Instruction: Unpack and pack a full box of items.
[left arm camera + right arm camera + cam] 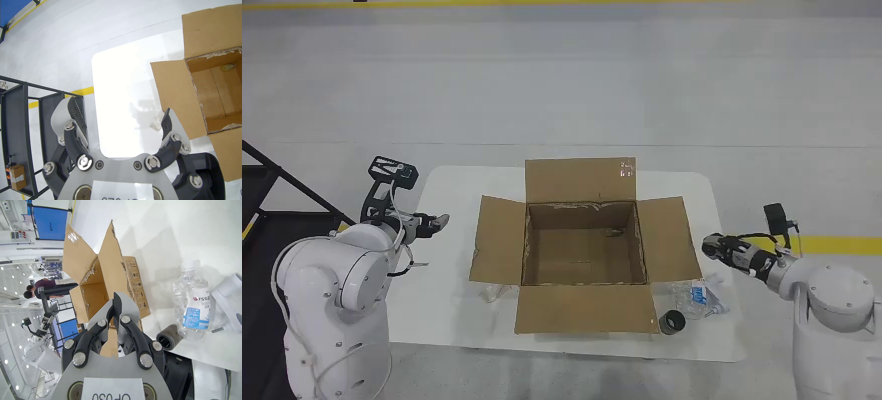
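Lying on white counter (452,200) just beside open brown cardboard box (497,240): clear crinkled plastic bottle (697,296), blue label; likely light, soft-walled, slippery (take mid-body, gently). Left hand (121,108) spread, empty; right hand (116,297) clenched, empty.

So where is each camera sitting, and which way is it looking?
Top view: above the arms, looking down at the table and the open box; the left arm and right arm show at the sides.
Left wrist view: on the left wrist, looking across the table corner into the box; its own open jaws show.
Right wrist view: on the right wrist, looking at the box, a bottle and a black ring; its own shut jaws show.
Shared: all three see the box; top and right wrist views share the bottle.
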